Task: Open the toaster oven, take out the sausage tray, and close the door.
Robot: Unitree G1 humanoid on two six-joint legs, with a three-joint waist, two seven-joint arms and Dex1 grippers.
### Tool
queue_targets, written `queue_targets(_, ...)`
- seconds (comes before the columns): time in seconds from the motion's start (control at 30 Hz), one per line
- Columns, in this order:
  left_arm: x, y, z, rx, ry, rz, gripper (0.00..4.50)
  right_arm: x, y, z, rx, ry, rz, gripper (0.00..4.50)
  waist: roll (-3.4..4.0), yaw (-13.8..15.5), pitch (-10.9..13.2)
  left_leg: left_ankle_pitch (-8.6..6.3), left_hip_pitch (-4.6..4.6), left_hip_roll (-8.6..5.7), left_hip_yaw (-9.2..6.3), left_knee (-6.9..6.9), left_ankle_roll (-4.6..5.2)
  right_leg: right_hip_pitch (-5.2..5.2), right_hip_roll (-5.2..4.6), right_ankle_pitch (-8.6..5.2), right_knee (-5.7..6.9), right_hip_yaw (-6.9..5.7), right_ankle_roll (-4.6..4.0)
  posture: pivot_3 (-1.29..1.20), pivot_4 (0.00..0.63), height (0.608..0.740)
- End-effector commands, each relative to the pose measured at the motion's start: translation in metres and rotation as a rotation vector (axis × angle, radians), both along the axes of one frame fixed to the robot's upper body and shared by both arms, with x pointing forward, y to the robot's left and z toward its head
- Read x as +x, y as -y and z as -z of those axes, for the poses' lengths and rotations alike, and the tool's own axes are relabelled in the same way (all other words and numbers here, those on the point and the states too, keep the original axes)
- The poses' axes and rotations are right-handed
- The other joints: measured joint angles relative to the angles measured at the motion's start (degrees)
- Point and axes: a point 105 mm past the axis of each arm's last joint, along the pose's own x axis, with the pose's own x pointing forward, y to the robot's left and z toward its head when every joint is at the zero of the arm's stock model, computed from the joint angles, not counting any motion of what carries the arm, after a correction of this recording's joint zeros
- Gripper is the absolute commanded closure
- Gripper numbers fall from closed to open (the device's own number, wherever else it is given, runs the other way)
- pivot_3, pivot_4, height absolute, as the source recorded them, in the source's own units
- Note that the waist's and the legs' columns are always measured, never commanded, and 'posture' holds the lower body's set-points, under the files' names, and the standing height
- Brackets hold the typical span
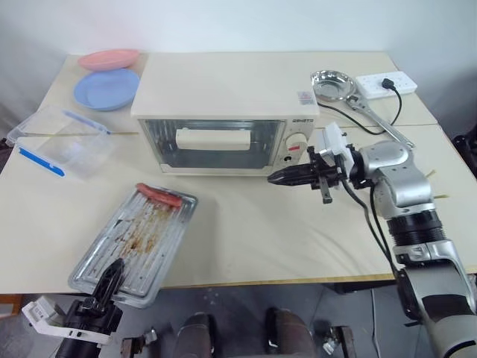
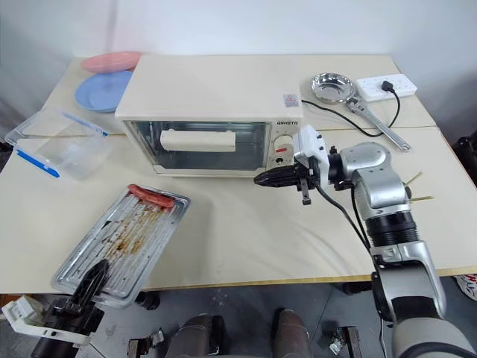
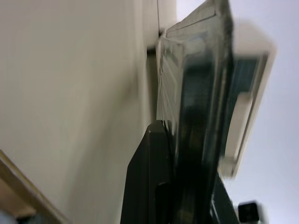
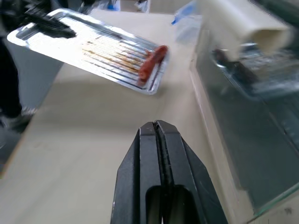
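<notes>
1. Just beyond the right claw (image 1: 274, 177), which points sideways with its two black fingers pressed together on nothing, stands one toaster oven (image 1: 223, 93); the claw tip hangs in front of the oven's lower right corner, below the round knob (image 1: 297, 143), with no contact that can be made out.
2. One door (image 1: 212, 144) fronts the oven, shut flush, its cream bar handle (image 1: 212, 137) off to the closed fingers' far side.
3. One sausage tray (image 1: 138, 242) is held a little above the table (image 1: 268, 231), out of the oven, its near end over the table's front edge; the left claw (image 1: 112, 273) is clamped on that near rim.
4. One red sausage (image 1: 158, 195) rests at the tray's far end, well away from the left claw and nearer the oven.
5. Two plates sit beyond the oven's left end, one pink (image 1: 109, 59) and one blue (image 1: 106, 89), overlapping.
6. One clear lidded box (image 1: 61, 140) with blue clips lies between the plates and the tray.
7. Behind the right claw's arm: one steel bowl (image 1: 332, 84), one silver tool (image 1: 378, 123), one white power strip (image 1: 384, 82) with a black cord.
8. Bare tabletop lies between the right claw and the tray.
</notes>
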Motion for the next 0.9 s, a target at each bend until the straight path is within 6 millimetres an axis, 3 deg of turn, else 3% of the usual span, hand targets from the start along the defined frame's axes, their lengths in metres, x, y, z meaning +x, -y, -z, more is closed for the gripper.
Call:
queue_targets(0.03, 0.002, 0.005, -0.007, 0.031, 0.02, 0.08, 4.5, -0.01, 0.009, 0.005, -0.081, -0.01, -0.017, 3.92, 0.0, 0.0, 0.0, -0.01, 0.0, 0.0, 0.0, 0.07, 0.01, 0.0, 0.0, 0.0, 0.04, 0.02, -0.01, 0.0, 0.15, 0.74)
queue_targets(0.17, 0.009, 0.012, -0.007, 0.075, 0.018, 0.196, 4.5, -0.015, 0.018, 0.006, -0.085, 0.023, -0.028, 2.65, 0.01, 0.1, 0.0, -0.01, 0.01, 0.0, 0.0, 0.17, 0.02, -0.01, 0.0, -0.01, 0.16, 0.08, -0.04, 0.0, 0.15, 0.74)
queue_targets(0.3, 0.014, 0.022, -0.006, 0.108, 0.011, 0.318, 4.5, -0.025, 0.028, 0.009, -0.095, 0.013, -0.069, 1.1, 0.01, 0.1, 0.0, -0.02, 0.0, 0.0, 0.04, 0.15, 0.0, -0.03, 0.0, -0.01, 0.18, 0.11, -0.02, 0.0, 0.15, 0.74)
queue_targets(0.43, 0.02, 0.03, -0.004, 0.138, 0.006, 0.461, 4.5, -0.024, 0.038, 0.018, -0.106, 0.013, -0.048, 0.02, 0.01, 0.1, 0.0, -0.02, 0.04, -0.01, 0.1, 0.16, -0.01, -0.03, 0.01, -0.01, 0.21, 0.15, -0.02, 0.0, 0.15, 0.74)
queue_targets(0.73, 0.045, 0.033, -0.007, 0.216, 0.012, 0.651, 4.5, -0.022, 0.038, 0.018, -0.05, 0.045, 0.001, 0.02, 0.01, 0.1, 0.0, 0.0, 0.07, 0.0, 0.16, 0.16, -0.03, -0.06, 0.01, 0.01, 0.34, 0.21, 0.01, 0.0, 0.15, 0.74)
queue_targets(0.9, 0.083, 0.035, -0.019, 0.281, 0.03, 0.825, 4.5, -0.024, 0.043, 0.025, -0.038, 0.027, 0.003, 0.02, 0.01, 0.8, 0.0, 0.05, 0.1, 0.01, 0.11, 0.19, -0.11, -0.07, 0.03, 0.01, 0.46, 0.19, 0.02, 0.0, 0.15, 0.74)
